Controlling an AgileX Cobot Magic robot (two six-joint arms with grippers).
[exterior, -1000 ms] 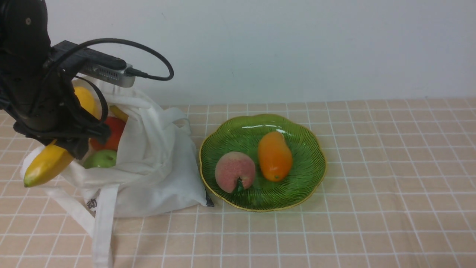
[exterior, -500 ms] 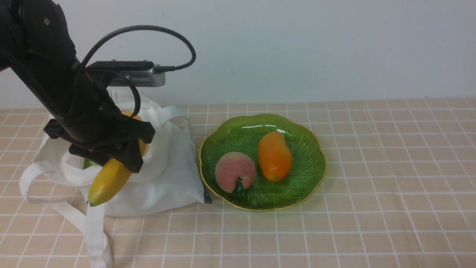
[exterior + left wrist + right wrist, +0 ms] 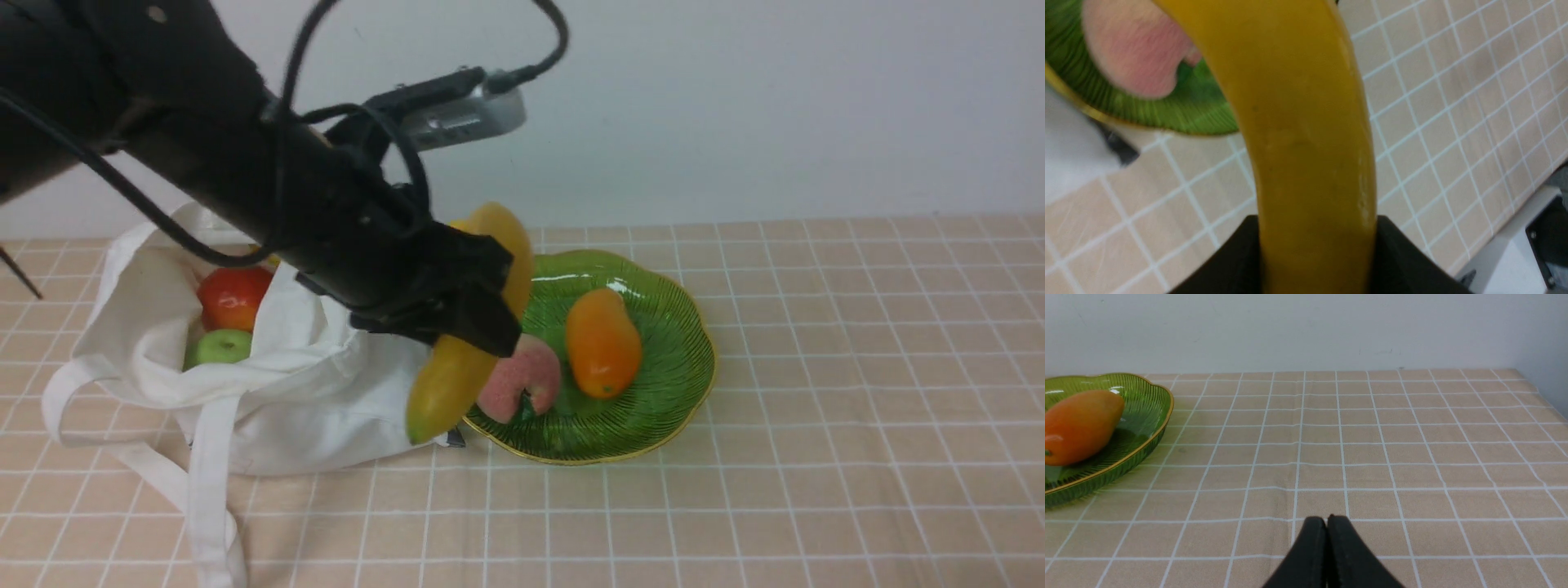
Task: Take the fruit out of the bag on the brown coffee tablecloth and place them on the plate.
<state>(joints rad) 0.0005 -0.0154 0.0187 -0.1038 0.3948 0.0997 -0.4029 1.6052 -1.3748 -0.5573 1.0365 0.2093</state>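
My left gripper (image 3: 469, 314) is shut on the yellow banana (image 3: 457, 367) and holds it in the air over the left rim of the green plate (image 3: 653, 408), greenish tip down. In the left wrist view the banana (image 3: 1298, 122) fills the middle between the black fingers (image 3: 1400, 253). The white bag (image 3: 326, 392) lies open at left with a red round fruit (image 3: 233, 296) and a green apple (image 3: 220, 346) inside. The plate holds a pink peach (image 3: 526, 376) and an orange fruit (image 3: 602, 343). My right gripper (image 3: 1327, 522) is shut and empty, low over the cloth right of the plate (image 3: 1155, 428).
The grid-lined tablecloth (image 3: 816, 408) covers the whole table. The bag's long strap (image 3: 208, 490) trails toward the front edge. A pale wall stands behind. The table's right edge shows in the right wrist view (image 3: 1547, 400).
My left arm has carried the banana out of the bag and to the right, from over the bag's left side to over the plate's left rim. The bag has settled open.
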